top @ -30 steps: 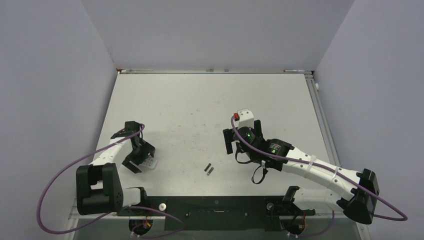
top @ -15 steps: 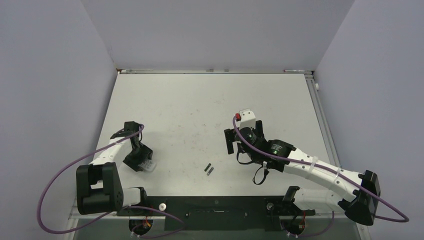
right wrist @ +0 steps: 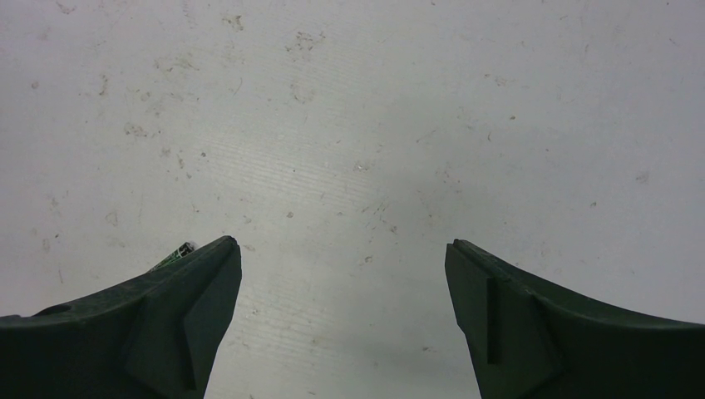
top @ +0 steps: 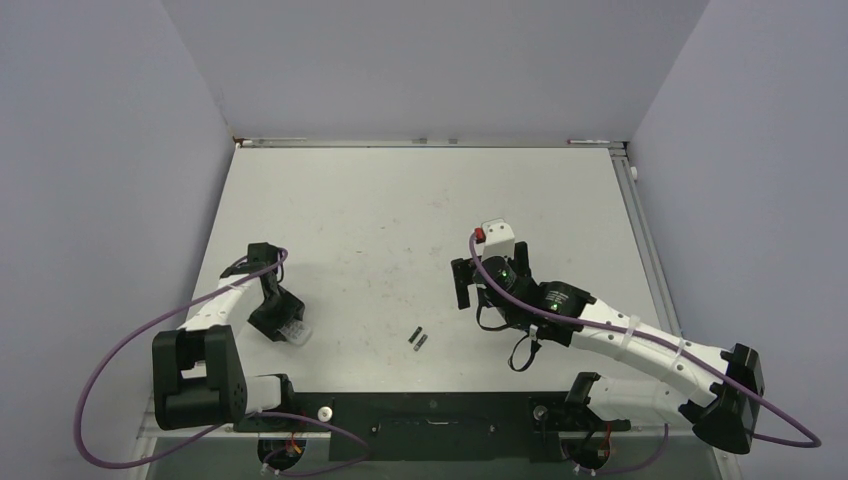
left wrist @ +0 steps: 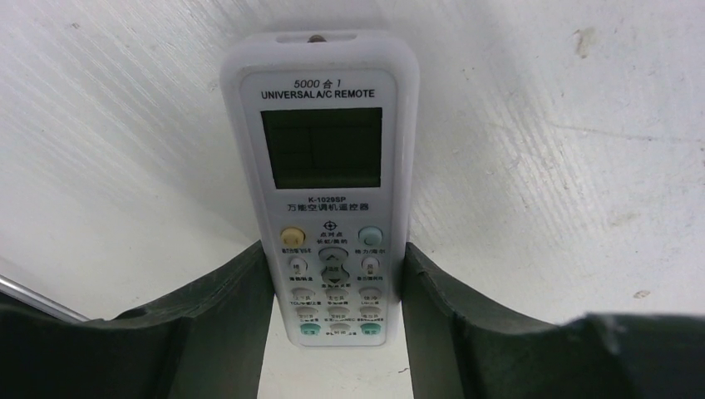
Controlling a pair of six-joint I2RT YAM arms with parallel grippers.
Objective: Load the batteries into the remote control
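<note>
The remote control (left wrist: pixel 324 166) lies button face up on the white table, its screen end pointing away from my left wrist camera. My left gripper (left wrist: pixel 336 253) is shut on its lower end, one dark finger pressed against each long side. In the top view the remote control (top: pixel 298 331) pokes out under the left gripper (top: pixel 283 322) near the table's left edge. The batteries (top: pixel 418 339), two slim dark cylinders, lie side by side at front centre. My right gripper (top: pixel 487 283) hangs open to their right with nothing between its fingers; one battery tip (right wrist: pixel 181 248) peeks past the left finger.
Grey walls enclose the white table (top: pixel 400 200) on the left, back and right. A metal rail (top: pixel 640 230) runs along the right edge. Purple cables loop from both arms near the front edge.
My left gripper has narrowed from wide open until its fingers meet the sides of the remote. The right arm has drifted slightly to the right, still open.
</note>
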